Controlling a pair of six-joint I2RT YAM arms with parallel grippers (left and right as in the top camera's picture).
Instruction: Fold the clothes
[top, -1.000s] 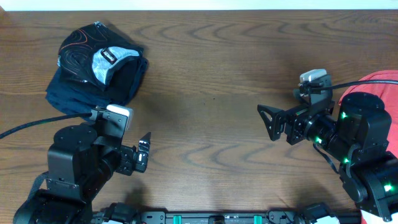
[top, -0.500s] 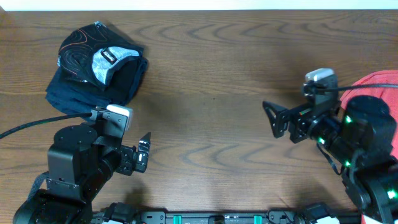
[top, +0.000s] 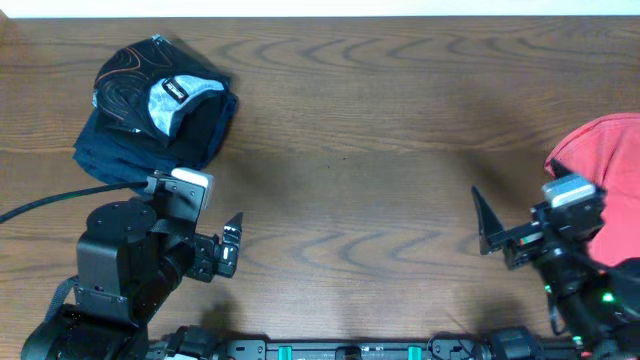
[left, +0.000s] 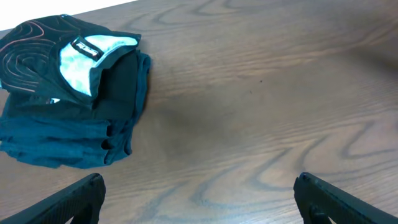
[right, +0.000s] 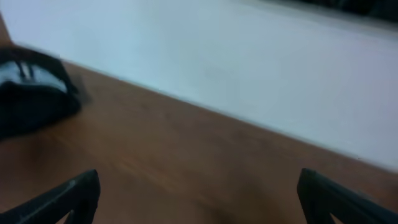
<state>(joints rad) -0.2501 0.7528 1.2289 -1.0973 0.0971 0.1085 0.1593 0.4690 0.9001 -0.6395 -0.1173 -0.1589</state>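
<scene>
The black jersey (top: 155, 105) with thin orange lines lies folded in a bundle at the table's back left. It also fills the upper left of the left wrist view, where the jersey (left: 68, 93) shows a pale inner collar. A coral-red T-shirt (top: 605, 160) lies bunched at the right edge. My left gripper (top: 232, 245) is open near the front left, short of the jersey, and nothing sits between its jaws (left: 199, 190). My right gripper (top: 482, 222) is open at the front right, just left of the red shirt and apart from it. In the blurred right wrist view the gripper (right: 199, 193) holds nothing.
Bare brown wood table (top: 350, 150) spans the stretch between the two garments. A black cable (top: 60, 200) runs from the left edge to the left arm. A white wall (right: 236, 68) rises behind the table's far edge.
My right arm has drawn back toward the front right corner, uncovering more of the red T-shirt. Its gripper stays open. The left arm and the jersey have not moved.
</scene>
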